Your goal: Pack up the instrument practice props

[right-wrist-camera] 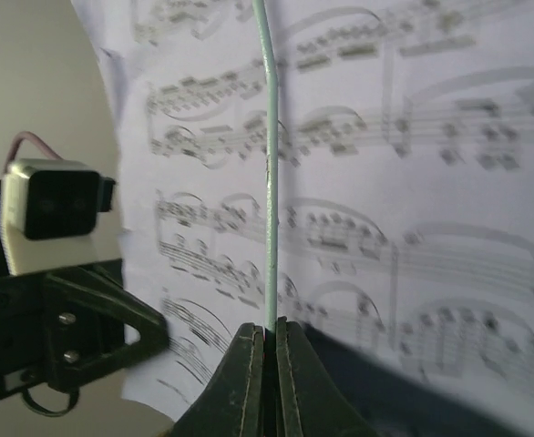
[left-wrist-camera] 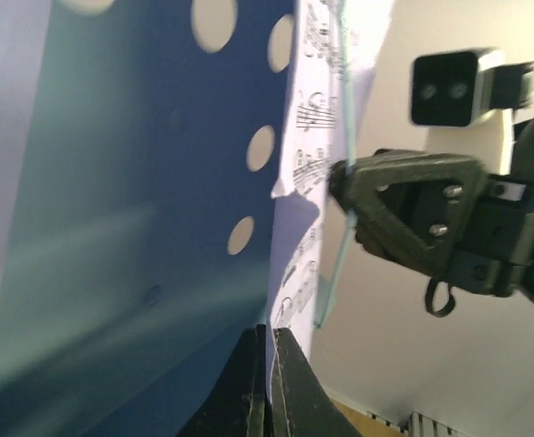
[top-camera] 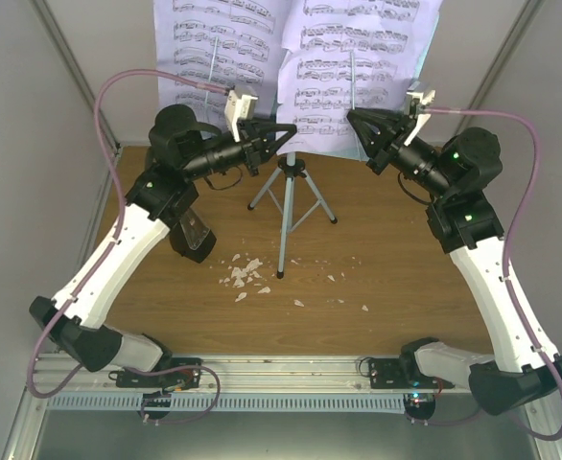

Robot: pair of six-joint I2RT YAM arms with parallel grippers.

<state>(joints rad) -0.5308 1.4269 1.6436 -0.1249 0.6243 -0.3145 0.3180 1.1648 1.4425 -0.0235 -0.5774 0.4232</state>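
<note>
Between both clamped pairs of jaws sits one light blue, hole-dotted tripod music stand. Above them lean two wavy-edged lilac printed pages.

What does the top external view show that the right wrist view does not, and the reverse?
Only the top view: the tripod legs, white crumbs, the black metronome. Only the right wrist view: up close, the right fingers shut on the thin page-holder wire. Both: the sheet-music pages and the left fingers.
</note>
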